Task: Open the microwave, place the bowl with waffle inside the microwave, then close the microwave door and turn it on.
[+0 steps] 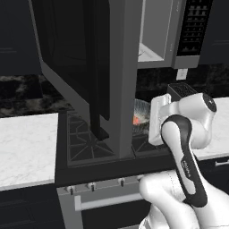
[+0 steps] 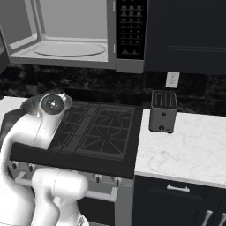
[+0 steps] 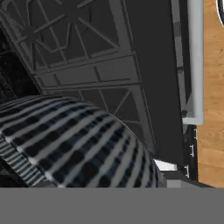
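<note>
The microwave (image 1: 156,36) hangs above the stove with its cavity (image 2: 70,48) showing. The microwave door (image 1: 76,58) stands swung wide open toward me, its edge a grey post over the stove. Behind that edge the bowl (image 1: 143,108) sits low over the stove, and the orange-red waffle (image 1: 136,120) glows inside it. My gripper (image 1: 154,118) reaches in at the bowl's right side, to the right of the door edge. In the hand view the bowl's streaked wall (image 3: 74,148) bulges close against the camera. From the right, the bowl's rim (image 2: 27,104) peeks out behind my wrist.
The black stove (image 2: 106,128) with its grates lies under the bowl. A small toaster (image 2: 162,111) stands on the white marble counter (image 2: 185,150) to the right. More counter (image 1: 27,143) lies left of the stove. The open door overhangs the stove's left half.
</note>
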